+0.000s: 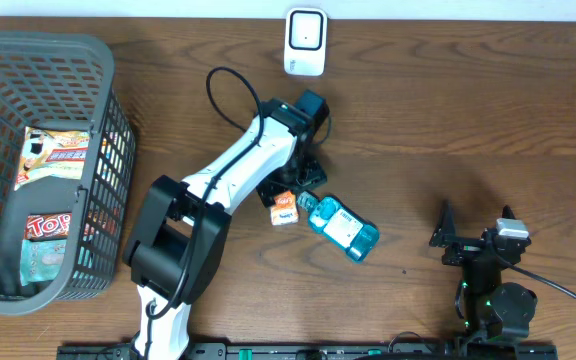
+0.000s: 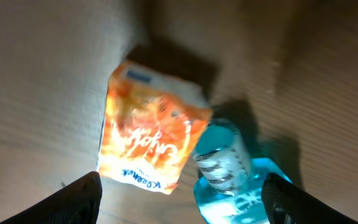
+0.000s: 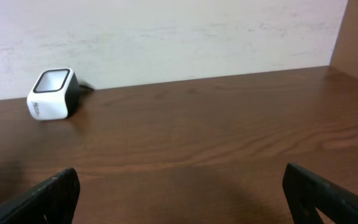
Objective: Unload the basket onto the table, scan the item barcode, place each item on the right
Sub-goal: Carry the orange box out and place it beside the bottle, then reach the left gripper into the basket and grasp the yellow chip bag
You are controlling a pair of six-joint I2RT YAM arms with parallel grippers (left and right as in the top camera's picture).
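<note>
Neither loose item is at the scanner (image 1: pixel 305 40). That small white box sits at the far edge of the table (image 1: pixel 488 120), at about 12 o'clock from the two items and well apart from them. An orange tissue packet (image 2: pixel 148 140) and a blue bottle (image 1: pixel 346 228) lie flat on the wood near the middle, the bottle's cap just beside the packet, perhaps touching it.

The left gripper (image 2: pixel 182 182) hangs directly above them with its jaws spread and nothing between them. The right gripper (image 3: pixel 182 186) is also spread wide and empty, well above the table at the near right.

Judging from this, lifting an item and presenting it to the scanner is still ahead. Whether either item has had its scan I cannot tell. More packets lie in the basket (image 1: pixel 68 290) at 9 o'clock.

Overhead, the bottle's long axis runs from 10 o'clock, cap end, to 4 o'clock, base end. In the left wrist view the packet's long axis runs roughly 1 to 7 o'clock, printed face up, with no barcode showing on it.
</note>
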